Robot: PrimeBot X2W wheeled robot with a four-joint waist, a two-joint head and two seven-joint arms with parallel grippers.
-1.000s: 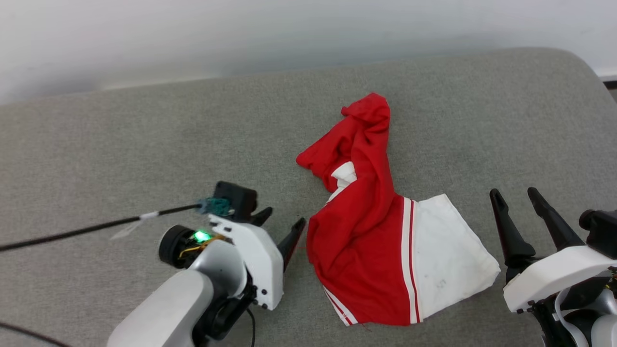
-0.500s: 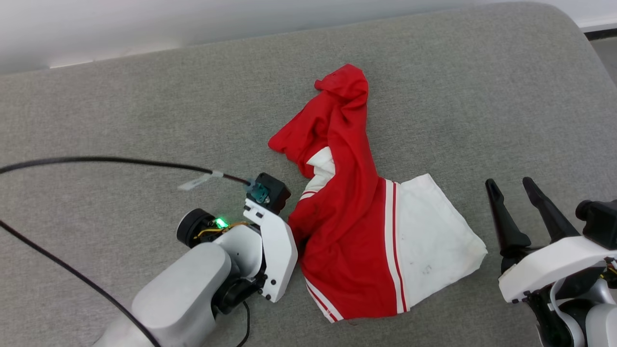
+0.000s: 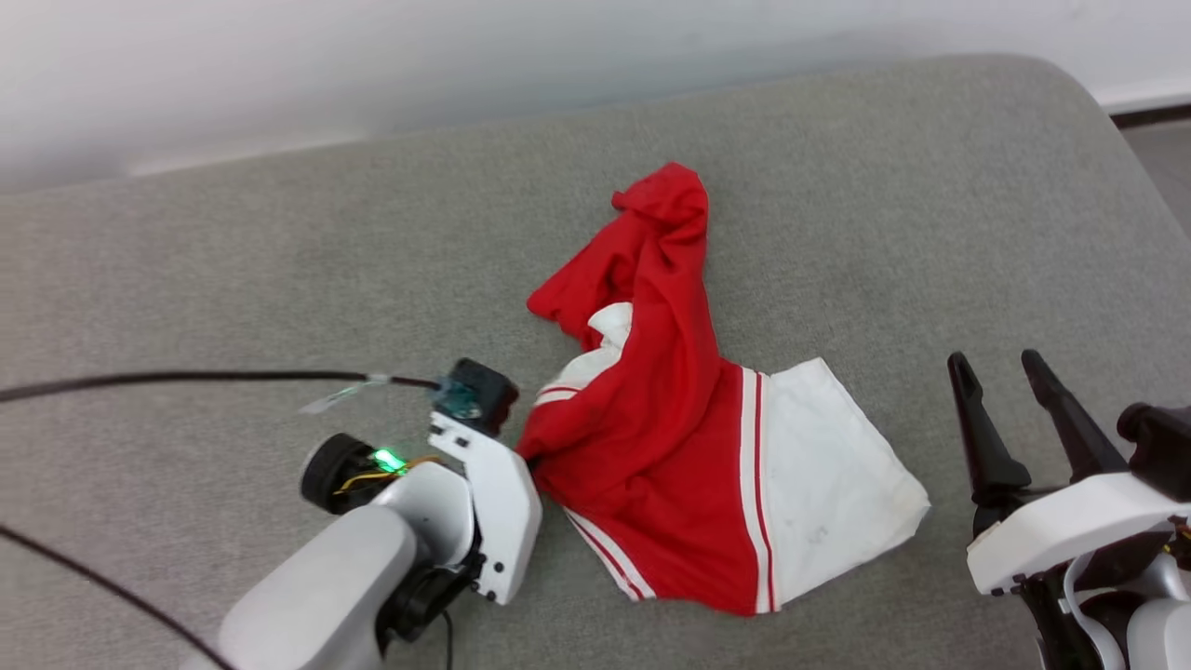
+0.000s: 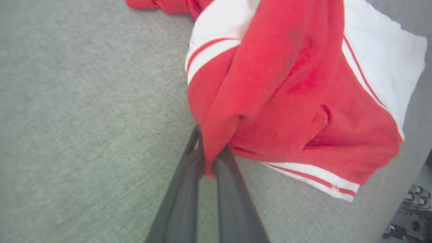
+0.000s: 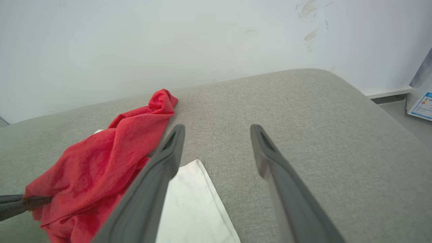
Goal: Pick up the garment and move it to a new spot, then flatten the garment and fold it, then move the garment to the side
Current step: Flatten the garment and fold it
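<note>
The garment (image 3: 670,437), red with a white sleeve and red-white striped trim, lies crumpled in the middle of the grey cushion. My left gripper (image 3: 532,461) is at its left edge, shut on a fold of red fabric. In the left wrist view the two dark fingers (image 4: 189,189) pinch that fold of the garment (image 4: 287,101) together. My right gripper (image 3: 1000,372) stands open to the right of the white sleeve, apart from it. In the right wrist view its fingers (image 5: 162,168) spread wide over the cushion, with the garment (image 5: 111,155) at the left.
The grey cushion (image 3: 233,261) has a rounded corner at the far right and a white wall (image 3: 465,56) behind it. A black cable (image 3: 186,378) runs left from my left wrist. Floor shows past the cushion's right edge (image 3: 1158,140).
My left gripper has moved down at the garment's left edge and shut on the red fabric. The head view has shifted. The right gripper stays open.
</note>
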